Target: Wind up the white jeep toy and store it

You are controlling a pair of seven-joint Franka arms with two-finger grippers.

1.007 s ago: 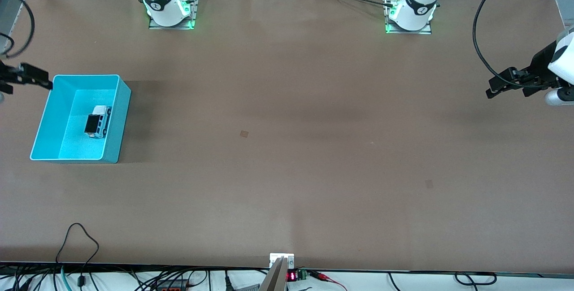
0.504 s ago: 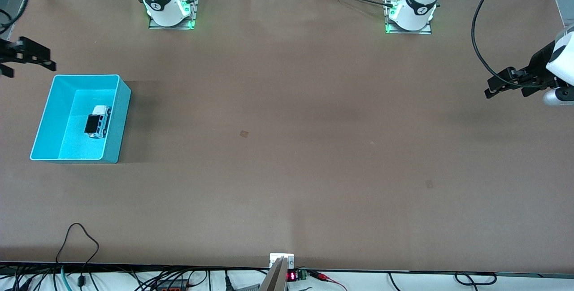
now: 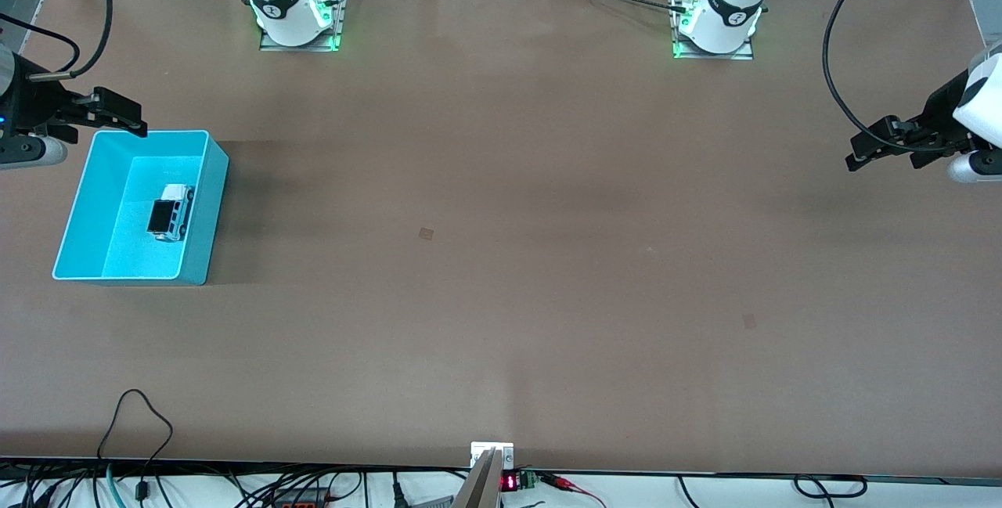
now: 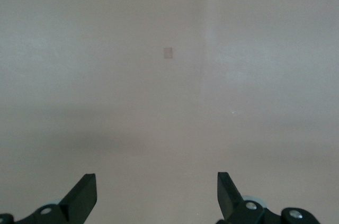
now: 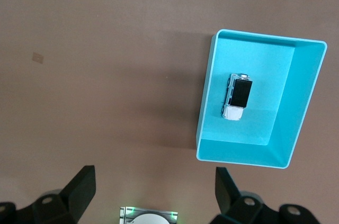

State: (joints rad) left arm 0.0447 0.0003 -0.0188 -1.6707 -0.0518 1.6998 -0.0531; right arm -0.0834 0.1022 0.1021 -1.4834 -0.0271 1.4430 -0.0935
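Right hand hovers wide and empty above the bin's edge; left hand, also wide, waits over bare table. The jeep sits inside the bin, so storing looks done.

Broad brown table (cables along edge)

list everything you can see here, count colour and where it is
white jeep toy: one, white with a black roof, on the floor of the cyan bin
cyan bin: one, cyan, on the table at the right arm's end
table: one, brown
right gripper: one, black, fingers open, up in the air over the edge of the cyan bin nearest the robot bases
left gripper: one, black, fingers open, waiting over bare table at the left arm's end
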